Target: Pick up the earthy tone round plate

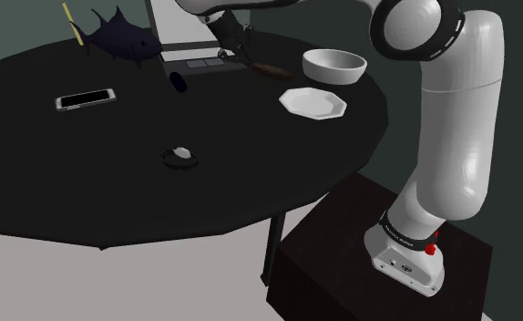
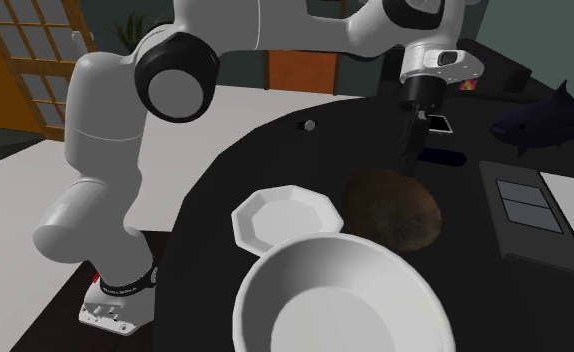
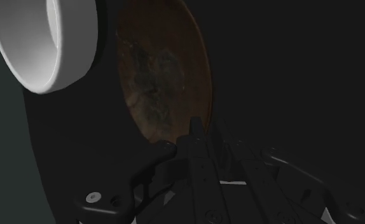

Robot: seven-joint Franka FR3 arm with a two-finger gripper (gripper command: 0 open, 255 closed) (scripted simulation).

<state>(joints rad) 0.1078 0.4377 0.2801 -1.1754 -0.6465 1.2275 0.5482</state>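
**Three angles on a single reach**

Seen from the second exterior view, the black gripper [image 2: 412,160] stands at the rim of the mottled brown round plate [image 2: 390,208]. The plate is tilted over the black round table [image 2: 295,160], just beside a white eight-sided plate [image 2: 283,217] and a white bowl [image 2: 340,295]. From the shoulder view the brown plate is a thin sliver, and further along the table lie a phone [image 1: 86,98], a dark fish figure [image 1: 118,36] and a laptop [image 1: 191,56]. The wrist view brings the plate's blotchy face close. Black against black, the gripper cannot be told open from closed. An orange paned door [image 2: 20,60] shows behind, and a pale floor [image 1: 114,292] lies around the dark box stand [image 1: 342,264].
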